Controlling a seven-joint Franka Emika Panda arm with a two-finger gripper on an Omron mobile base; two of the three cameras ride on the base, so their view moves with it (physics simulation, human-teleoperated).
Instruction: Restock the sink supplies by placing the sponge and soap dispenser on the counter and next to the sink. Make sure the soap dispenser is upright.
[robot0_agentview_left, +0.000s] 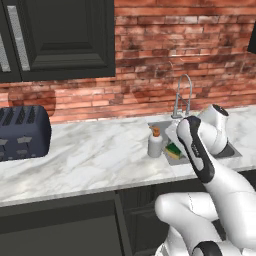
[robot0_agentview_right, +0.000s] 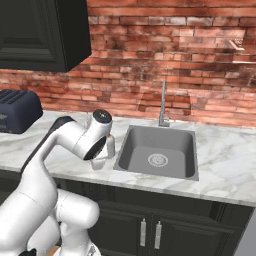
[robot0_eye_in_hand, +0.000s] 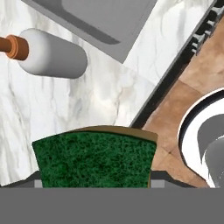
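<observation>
Left base view: a white rounded soap bottle with an orange-brown pump (robot0_agentview_left: 155, 143) stands upright on the white marble table with grey veining (robot0_agentview_left: 95, 155), right of centre, just beside the left rim of the grey recessed sink (robot0_agentview_left: 162, 126). A dark green sponge with a yellow layer (robot0_agentview_left: 174, 149) shows next to the bottle, at the sink's near-left corner, partly behind the white arm. A curved chrome faucet (robot0_agentview_left: 182, 95) rises behind the basin; a dark blue toaster (robot0_agentview_left: 22, 131) sits at the left edge.

Right base view: the grey sink (robot0_agentview_right: 160, 151) lies at centre, holding nothing but its round metal drain (robot0_agentview_right: 158, 160). The soap bottle (robot0_agentview_right: 110, 145) peeks out beside the arm's wrist, on the table (robot0_agentview_right: 225, 160) left of the basin.

Hand view: the gripper (robot0_eye_in_hand: 94, 183) at the bottom edge is closed on the green sponge (robot0_eye_in_hand: 94, 159), which is held above the marble. The soap bottle (robot0_eye_in_hand: 52, 53) appears in the upper left, a corner of the sink (robot0_eye_in_hand: 105, 17) at top.
</observation>
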